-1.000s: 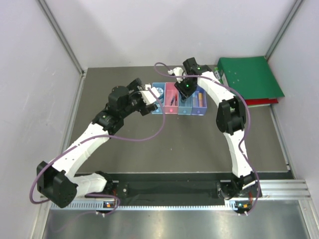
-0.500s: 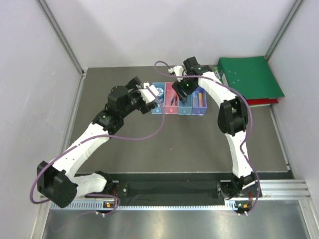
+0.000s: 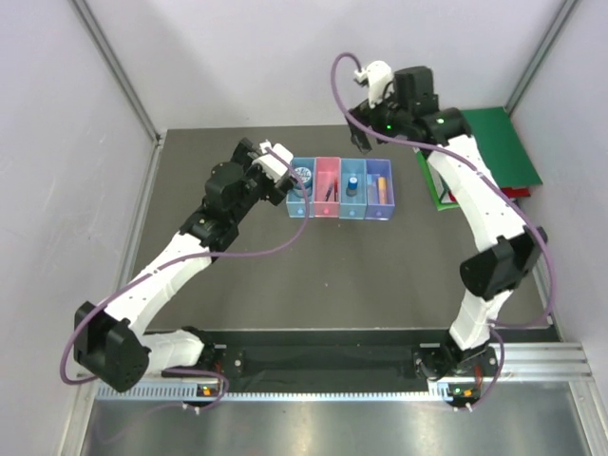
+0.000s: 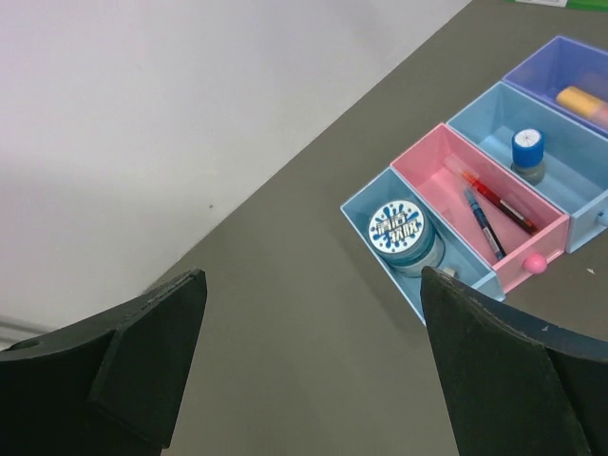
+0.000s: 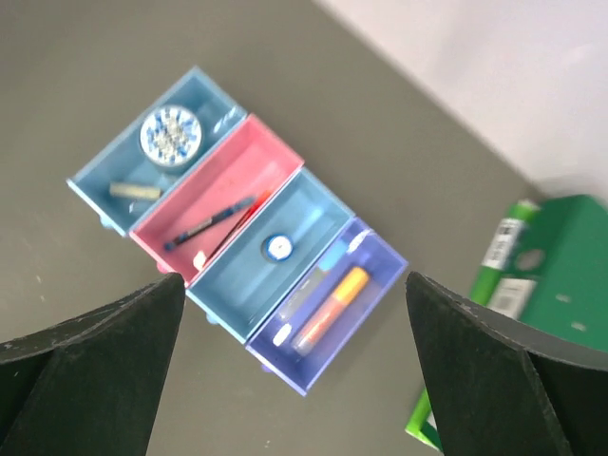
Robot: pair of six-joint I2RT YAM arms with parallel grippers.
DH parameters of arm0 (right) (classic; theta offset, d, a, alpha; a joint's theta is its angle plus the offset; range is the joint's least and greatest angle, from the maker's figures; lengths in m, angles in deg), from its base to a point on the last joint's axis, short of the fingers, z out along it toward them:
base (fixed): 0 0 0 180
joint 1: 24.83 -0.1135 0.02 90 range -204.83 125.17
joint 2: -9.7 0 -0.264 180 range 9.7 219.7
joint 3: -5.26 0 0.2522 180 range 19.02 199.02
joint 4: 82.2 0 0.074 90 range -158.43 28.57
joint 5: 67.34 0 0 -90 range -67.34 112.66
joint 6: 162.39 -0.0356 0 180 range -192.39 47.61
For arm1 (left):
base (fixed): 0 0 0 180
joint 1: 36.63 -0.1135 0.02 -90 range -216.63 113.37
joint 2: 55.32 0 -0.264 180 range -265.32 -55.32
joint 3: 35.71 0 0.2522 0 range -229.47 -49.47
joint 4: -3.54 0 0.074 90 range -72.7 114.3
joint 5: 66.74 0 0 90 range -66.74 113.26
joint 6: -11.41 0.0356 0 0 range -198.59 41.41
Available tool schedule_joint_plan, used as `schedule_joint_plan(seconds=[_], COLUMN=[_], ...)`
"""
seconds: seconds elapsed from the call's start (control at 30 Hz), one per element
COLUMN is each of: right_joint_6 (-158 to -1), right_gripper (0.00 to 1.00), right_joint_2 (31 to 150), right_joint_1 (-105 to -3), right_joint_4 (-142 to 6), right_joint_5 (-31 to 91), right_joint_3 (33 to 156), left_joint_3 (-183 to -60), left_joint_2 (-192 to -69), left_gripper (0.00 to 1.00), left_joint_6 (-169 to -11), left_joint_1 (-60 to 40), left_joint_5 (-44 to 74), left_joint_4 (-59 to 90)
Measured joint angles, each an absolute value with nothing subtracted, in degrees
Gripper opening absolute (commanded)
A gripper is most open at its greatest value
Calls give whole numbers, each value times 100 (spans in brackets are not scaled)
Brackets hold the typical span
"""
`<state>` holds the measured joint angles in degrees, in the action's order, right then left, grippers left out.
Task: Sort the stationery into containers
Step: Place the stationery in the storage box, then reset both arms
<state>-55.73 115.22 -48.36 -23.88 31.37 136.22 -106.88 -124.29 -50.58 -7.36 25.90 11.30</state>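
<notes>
Found no loose stationery on the near stretch of the table (image 3: 332,275) in the overhead view. Found the left gripper (image 4: 312,285) spread wide and empty, just left of the blue bin (image 5: 199,104) and apart from its wall. Recorded the stationery inside the row: a round tub (image 5: 169,136) and an eraser (image 5: 133,191) in the blue bin, a red pen (image 4: 499,198) and a dark pen (image 4: 483,220) in the pink bin (image 5: 256,152), a small blue cylinder (image 4: 527,147) in the light-blue bin (image 5: 309,204), a highlighter (image 5: 332,309) and a marker (image 5: 306,294) in the purple bin (image 5: 380,261). Found the right gripper (image 5: 294,285) likewise spread and empty, raised well above the far side of the row, with green binders (image 5: 560,275) beyond at the right. Judged sorting near complete and withdrawal the step in hand. Recommend lifting the left gripper straight up before swinging back, keeping its fingers off the blue bin's wall so as not to shove the row; recommend bringing the right arm home high over the bins
</notes>
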Motion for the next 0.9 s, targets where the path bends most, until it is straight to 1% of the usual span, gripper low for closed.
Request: schedule_joint_plan(seconds=[0.1, 0.2, 0.37, 0.6, 0.73, 0.9], right_joint_6=[-5772, -5925, -5992, -6001, -6034, -6054], right_gripper=[100, 100, 100, 100, 100, 100], right_joint_2=[11041, 10669, 10112, 9454, 9074, 8901], right_joint_1=[-4836, -4838, -4847, -4847, -4832, -4779], right_joint_4=[-2460, -2421, -2112, -1269, -1085, -1009], right_joint_5=[2905, 2597, 2053, 2105, 2149, 2352], right_joint_3=[13561, 13314, 12639, 12165, 11690, 11688], left_joint_3=[-10902, -11374, -11689, -11816, -11748, -11555], left_joint_2=[-12624, -12869, -12783, -12383, -12051, -11780], left_gripper=[99, 99, 99, 99, 99, 99], left_joint_6=[-5241, -5514, -5923, -6378, -6402, -6389], left_joint_1=[-736, -747, -1013, -1682, -1732, -1732], left_joint_5=[2743, 3007, 3394, 3263, 3062, 2911], left_joint_4=[1353, 1830, 2293, 2894, 2971, 3038])
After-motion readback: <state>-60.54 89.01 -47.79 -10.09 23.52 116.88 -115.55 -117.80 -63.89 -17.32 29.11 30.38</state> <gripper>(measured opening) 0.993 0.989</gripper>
